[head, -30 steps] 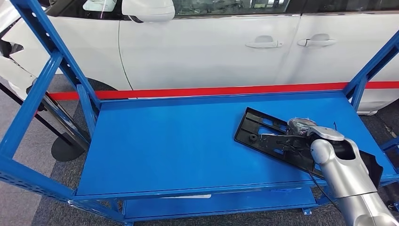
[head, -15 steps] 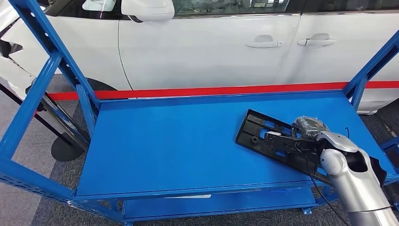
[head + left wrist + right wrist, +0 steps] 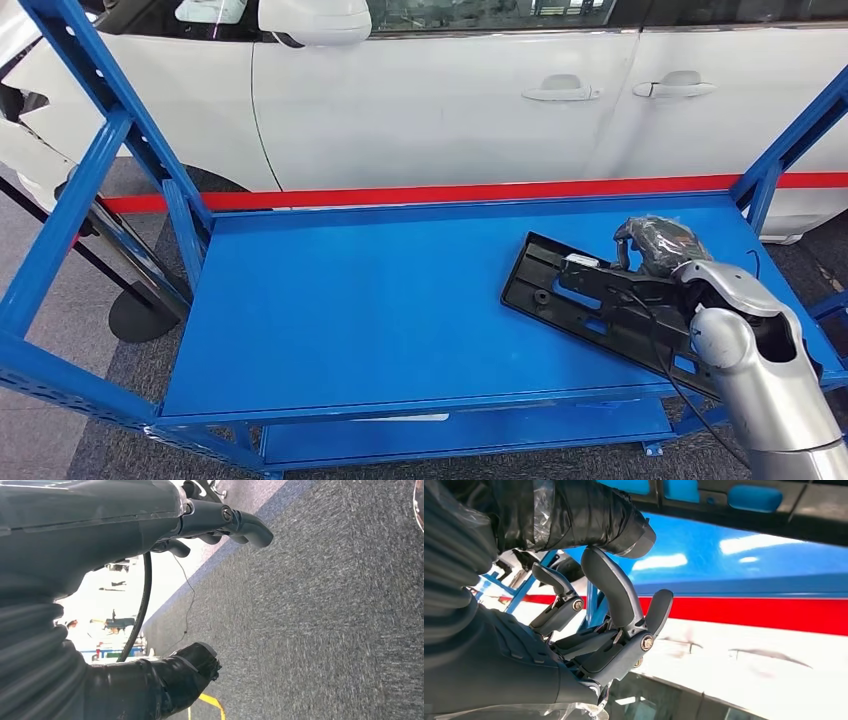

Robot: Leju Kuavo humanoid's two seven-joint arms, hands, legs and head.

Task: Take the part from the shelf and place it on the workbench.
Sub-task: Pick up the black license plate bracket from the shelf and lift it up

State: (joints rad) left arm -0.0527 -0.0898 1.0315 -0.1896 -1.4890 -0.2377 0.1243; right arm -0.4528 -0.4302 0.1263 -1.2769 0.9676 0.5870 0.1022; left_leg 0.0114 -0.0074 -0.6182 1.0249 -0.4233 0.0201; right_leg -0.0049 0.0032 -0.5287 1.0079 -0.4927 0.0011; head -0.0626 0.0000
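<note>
Right hand (image 3: 655, 245) empty, fingers apart

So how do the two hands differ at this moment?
The right hand is up over the shelf, at the far edge of the black part; the left hand hangs over grey carpet. In its wrist view, the right hand's fingers are spread, upright and apart; the left's curl loosely forward. Shared: both hold nothing, fingers apart, and the part lies flat on the shelf.
</note>
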